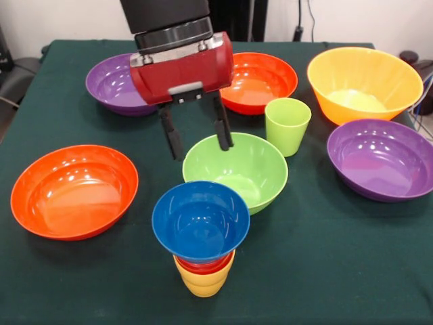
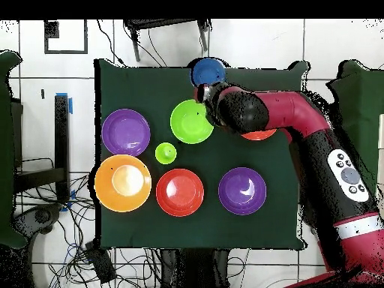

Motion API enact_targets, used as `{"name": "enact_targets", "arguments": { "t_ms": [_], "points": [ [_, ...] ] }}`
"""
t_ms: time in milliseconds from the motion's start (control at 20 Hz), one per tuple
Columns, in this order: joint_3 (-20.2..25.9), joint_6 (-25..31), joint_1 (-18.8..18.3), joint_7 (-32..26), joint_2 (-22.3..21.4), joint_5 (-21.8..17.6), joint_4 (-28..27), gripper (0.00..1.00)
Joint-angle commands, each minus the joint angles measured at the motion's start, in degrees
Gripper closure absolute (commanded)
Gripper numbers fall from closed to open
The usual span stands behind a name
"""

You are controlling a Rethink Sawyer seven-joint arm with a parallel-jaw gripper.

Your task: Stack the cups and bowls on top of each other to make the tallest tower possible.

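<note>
Seven bowls and three cups sit on the green-covered bench (image 1: 352, 271). In the front view, nearest the camera, the tower (image 1: 201, 233) is made of the yellow cup (image 1: 203, 281) at the bottom, the red cup (image 1: 203, 266) nested in it with only its rim showing, and the small blue bowl (image 1: 200, 221) resting on top, mouth up. Just behind the tower stands the light green bowl (image 1: 235, 169), on the bench and not on the stack.

The gripper (image 1: 196, 132) hangs high between the blue bowl and the near rim of the light green bowl. Its jaws are spread wide and hold nothing: one black finger (image 1: 222, 125) is seen against the bowl's far rim, well above it, while the other is outside the bowl, to the picture's left.

The light green cup (image 1: 287, 125) stands upright just beside the green bowl, on the picture's right. Behind it is a red-orange bowl (image 1: 260, 81), partly hidden by the red wrist housing. The large orange bowl (image 1: 364, 82) sits at the far right corner, with a purple bowl (image 1: 382, 159) in front of it. A second purple bowl (image 1: 111, 84) lies at far left, and a second red-orange bowl (image 1: 73, 191) at near left, well apart from the tower.

From overhead, the red arm (image 2: 300, 112) reaches across the bench to the green bowl's edge.
</note>
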Motion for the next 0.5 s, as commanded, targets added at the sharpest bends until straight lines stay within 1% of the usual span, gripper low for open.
{"name": "enact_targets", "arguments": {
  "t_ms": [50,500],
  "points": [
    [-6.71,-1.04,0.81,2.42,2.77,0.07,-1.14,0.0],
    [-9.22,-2.77,2.19,3.86,2.33,-0.09,0.93,0.0]
  ]
}}
